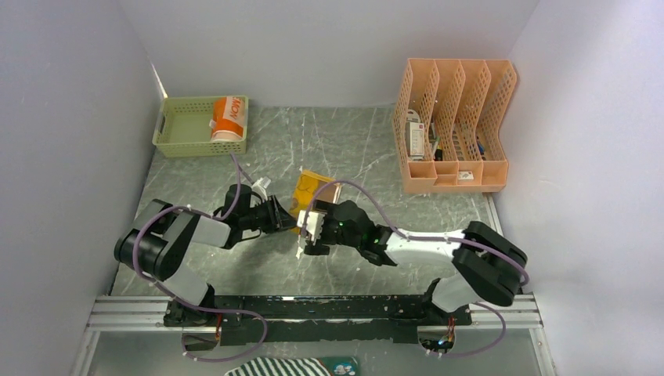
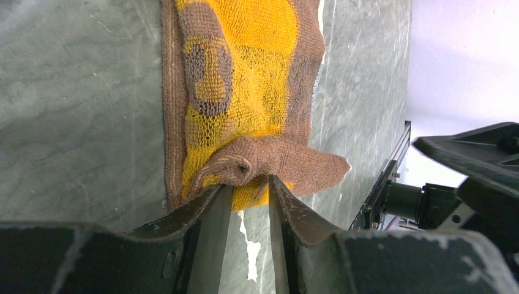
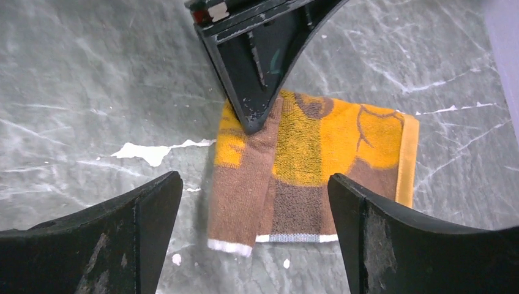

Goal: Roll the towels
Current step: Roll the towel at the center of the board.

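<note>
One yellow towel (image 3: 318, 141): flat mid-table, under both grippers
left gripper (image 2: 248, 184): narrowed to a slit at rolled edge; hold unclear
right gripper (image 3: 255, 180): spread wide, empty
roll axis: crosswise to left fingers, unrolled cloth ahead

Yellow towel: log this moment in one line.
yellow towel: on table, one edge curled | left gripper: pinching curled edge | right gripper: open above towel | orange item: in basket

The arms (image 1: 196, 233) show black joints, grey links, purple cables (image 1: 356, 188), scuffed end effectors (image 2: 250, 182).
</note>
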